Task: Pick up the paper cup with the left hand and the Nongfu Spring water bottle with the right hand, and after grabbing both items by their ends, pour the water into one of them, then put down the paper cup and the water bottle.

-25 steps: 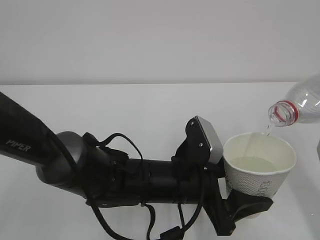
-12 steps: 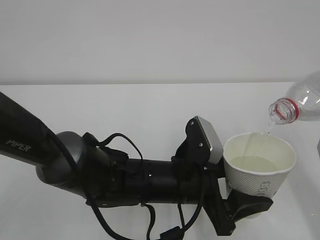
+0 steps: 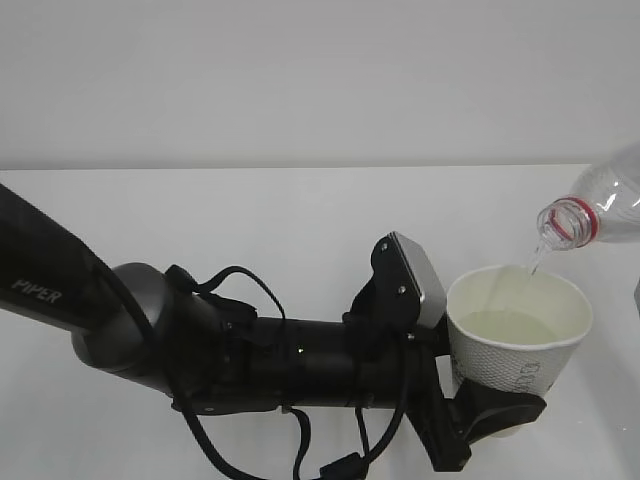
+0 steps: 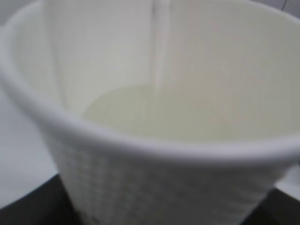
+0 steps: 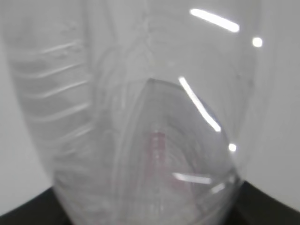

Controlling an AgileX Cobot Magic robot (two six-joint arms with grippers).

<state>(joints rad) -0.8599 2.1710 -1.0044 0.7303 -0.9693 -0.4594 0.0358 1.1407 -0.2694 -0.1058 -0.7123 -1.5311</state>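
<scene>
- Pour step in hand. My left tool grips the paper cup low on its wall, near the base, jaws wrapped around it; cup upright, held clear of the white counter.
- The Nongfu Spring water bottle sits above and to the right of the cup, tilted mouth-down, red neck ring showing, mouth just over the cup's far rim.
- A thin stream of water falls from the mouth into the cup; the pool inside looks pale yellowish, well below the rim.
- Right tool: only dark edges show beneath the bottle's base end, which fills the right wrist view. I judge it clamped on the bottle, since the bottle hangs in the air.
- Next, by my reading: tip the bottle back upright to cut the stream, keep the cup level, then lower both to the counter and release.
</scene>
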